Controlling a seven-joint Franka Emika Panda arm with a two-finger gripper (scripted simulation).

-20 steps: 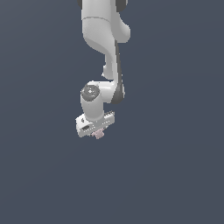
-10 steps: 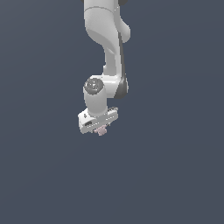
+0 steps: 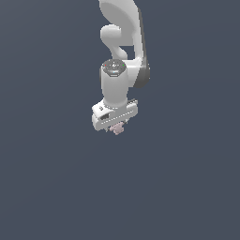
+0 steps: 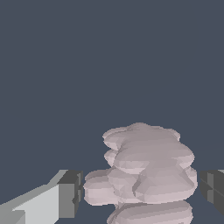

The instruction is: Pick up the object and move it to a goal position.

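The object [image 3: 118,129] is a small pale pink, knobbly clump that peeks out under the white gripper [image 3: 116,127] in the exterior view. In the wrist view the object [image 4: 146,170] fills the space between the two dark fingertips [image 4: 71,192], which press on its sides. The gripper is shut on the object and holds it in the air. Most of the object is hidden by the hand in the exterior view.
The white arm [image 3: 123,56] reaches down from the top of the exterior view. A plain dark grey-blue surface [image 3: 56,187] lies all around.
The arm and gripper have moved toward the exterior view's right and slightly up, carrying the pink object along. The wrist has turned a little.
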